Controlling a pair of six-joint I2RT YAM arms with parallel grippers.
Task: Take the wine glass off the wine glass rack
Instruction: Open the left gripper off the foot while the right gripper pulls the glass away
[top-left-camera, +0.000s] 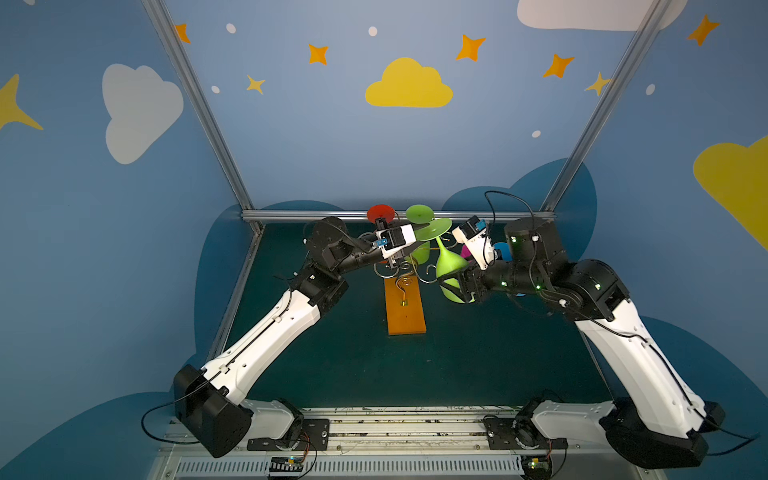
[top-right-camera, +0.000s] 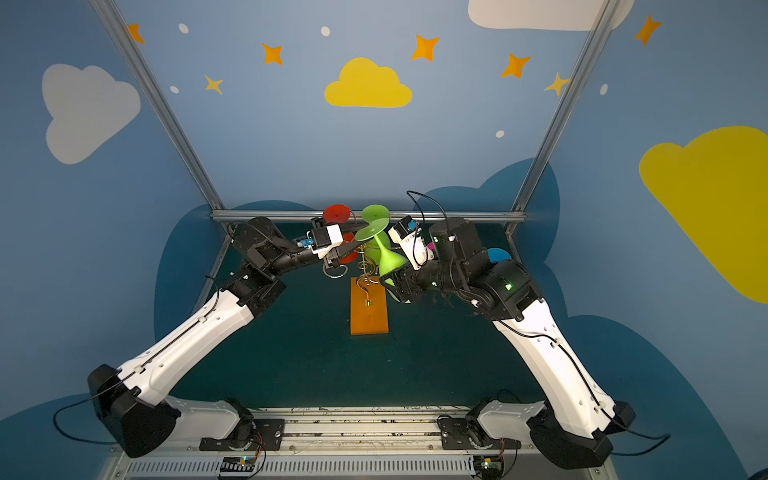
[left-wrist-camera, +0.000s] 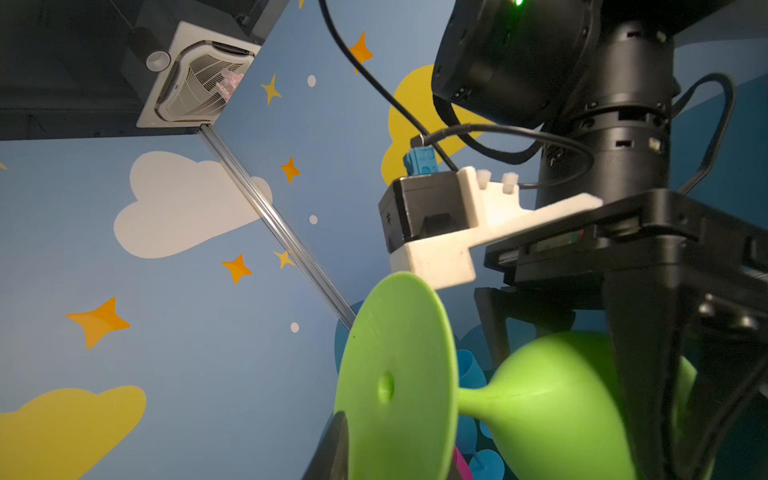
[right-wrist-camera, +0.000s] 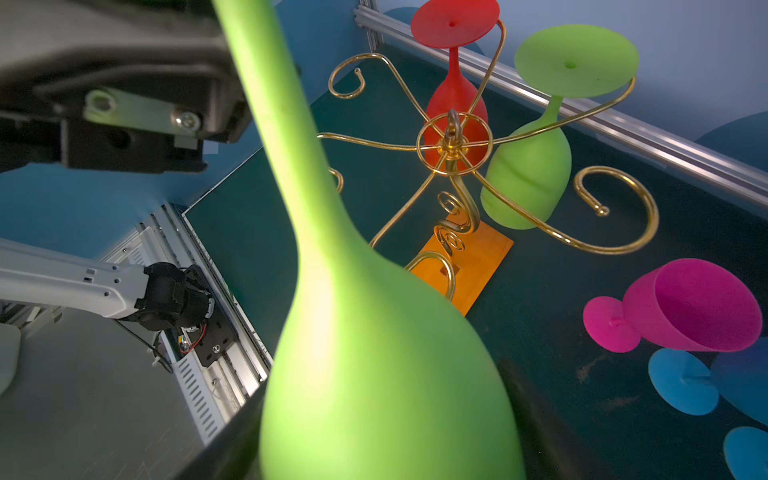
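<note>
Two arms (top-left-camera: 266, 345) (top-left-camera: 636, 361) elbow-high, wrists inward, right jaws around wine glass (top-left-camera: 451, 266)

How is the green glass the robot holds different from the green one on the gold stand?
The held green glass is clamped in the right gripper; the hanging green glass hooks on the wine glass rack. Held one is nearer the front, hanging one farther back. Both green, foot up.
</note>
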